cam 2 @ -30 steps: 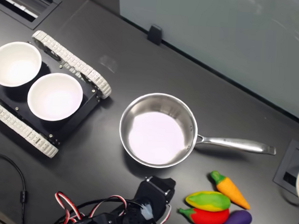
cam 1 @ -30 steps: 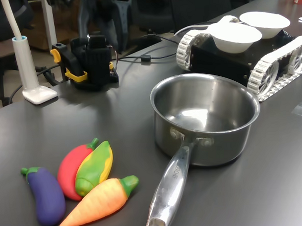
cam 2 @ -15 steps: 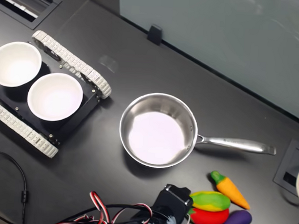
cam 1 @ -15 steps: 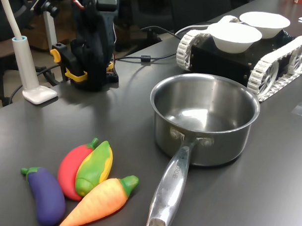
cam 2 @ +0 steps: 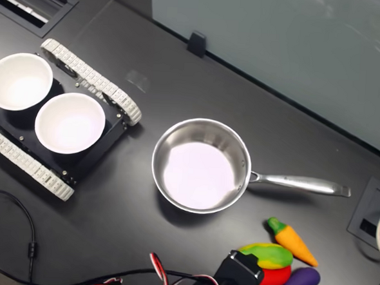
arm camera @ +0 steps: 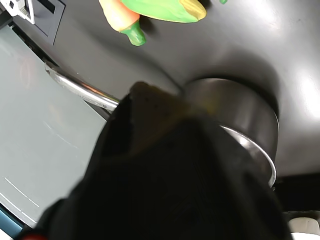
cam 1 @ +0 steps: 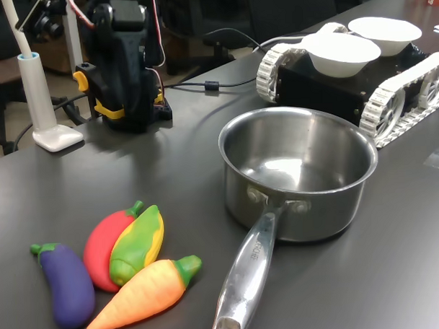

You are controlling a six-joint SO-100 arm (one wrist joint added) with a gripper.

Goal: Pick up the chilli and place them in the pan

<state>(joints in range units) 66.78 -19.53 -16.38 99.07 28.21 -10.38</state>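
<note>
Open dark tabletop [cam 1: 396, 274] surrounds the empty pan [cam 1: 299, 172], while the chilli [cam 1: 103, 241] lies wedged between corn [cam 1: 138, 243] and aubergine [cam 1: 65, 285]; the pincer is shut on nothing.

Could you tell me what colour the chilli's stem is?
Green, on the red chilli; it shows best in the first exterior view.

Even, bright overhead light fills both exterior views, which are sharp; the pan [cam 2: 200, 166] floor glares near white in the second exterior view; soft shadows pool under it on the bench [cam 1: 396, 274]; in the wrist view a dark blurred mass fills the foreground, with pale glare patches on the bench.
</note>
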